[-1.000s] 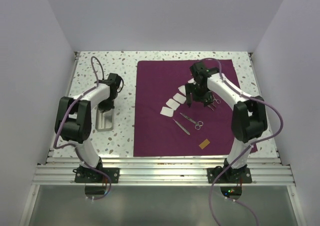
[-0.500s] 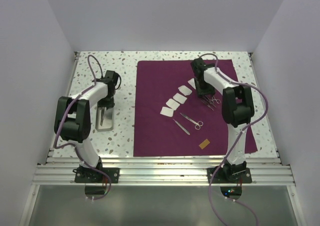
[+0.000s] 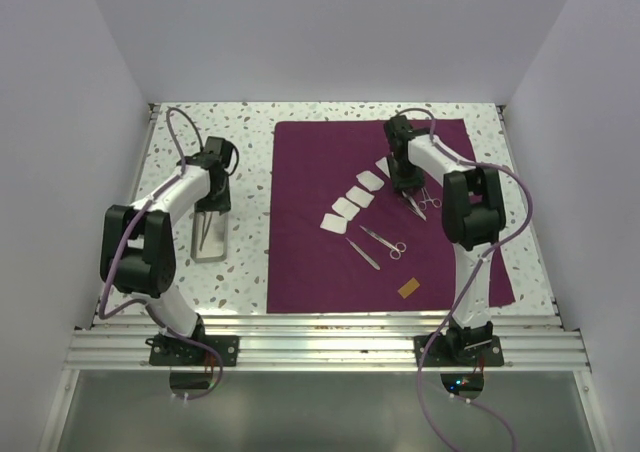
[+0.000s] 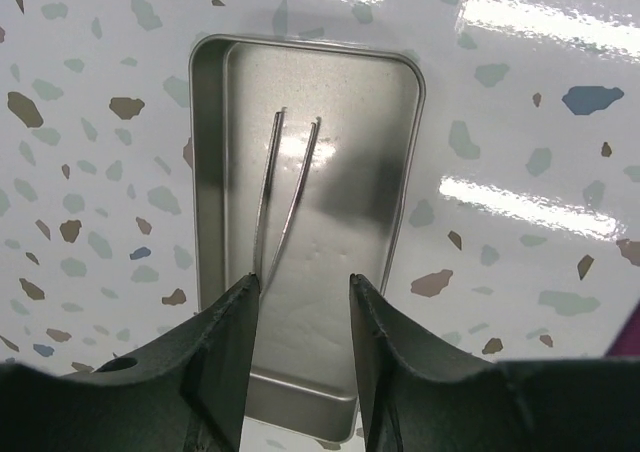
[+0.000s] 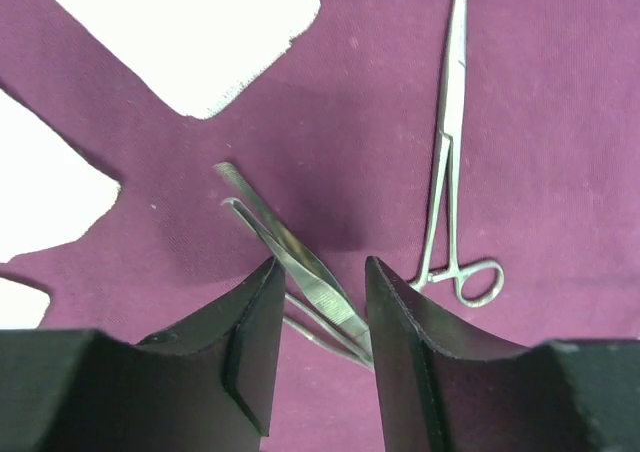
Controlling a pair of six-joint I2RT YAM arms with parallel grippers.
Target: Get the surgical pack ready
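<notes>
Tray (image 4: 205,172): raised rim all round; forceps (image 4: 268,192) lie lengthwise in its left half, right half of the floor bare. Left gripper (image 4: 300,282) hangs over the far end, jaws apart.
Table (image 3: 250,132) around tray: bare on all sides.
Cloth (image 3: 320,162): far-left and near-left parts free; gauze squares (image 3: 350,204) run diagonally across the middle, scissors (image 3: 386,242) and tab (image 3: 408,288) nearer.
Right gripper (image 5: 318,282): jaws astride tweezers (image 5: 290,247); clamp (image 5: 445,152) just right, gauze squares just left.
Walls (image 3: 60,172): close on three sides.

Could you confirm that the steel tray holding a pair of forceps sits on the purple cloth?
Not quite: the tray does hold forceps, but it sits on the speckled table, left of the cloth and not on it. The top view shows this.
</notes>
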